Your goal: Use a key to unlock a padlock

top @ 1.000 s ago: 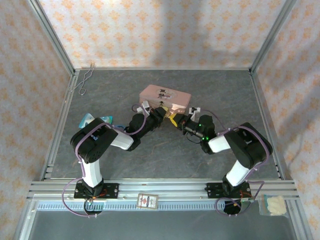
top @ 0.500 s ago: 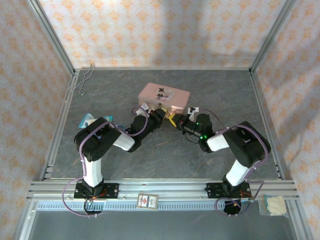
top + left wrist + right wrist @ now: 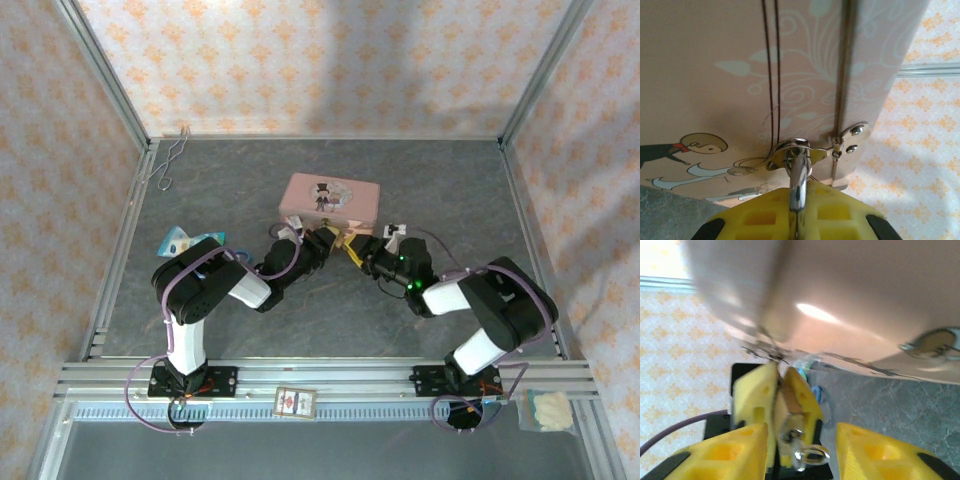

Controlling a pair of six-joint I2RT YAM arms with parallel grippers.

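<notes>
**Padlock pinned at the tin's hasp, key between open fingers**

From above, the left tool (image 3: pixel 325 243) and right tool (image 3: pixel 352 250) meet nose to nose at the near side of the pink rectangular picture tin (image 3: pixel 330 195), which lies on the grey stone-patterned surface (image 3: pixel 250 170). The left wrist view shows why. The thin silvery shackle of the tiny brass-coloured padlock (image 3: pixel 798 175) passes through the tin's metal hasp (image 3: pixel 790 155) and runs down between the yellow fingers (image 3: pixel 760 210), which are closed on the lock, likely to steady it against turning. In the blurred right wrist view, the brass body sits clamped between those pads. The small silvery-grey key (image 3: pixel 810 455) hangs at its lower end, apparently seated in the keyhole. The right tool's own fingers stand apart on either side of the key, touching nothing, seemingly placed to close on it and twist.
</notes>
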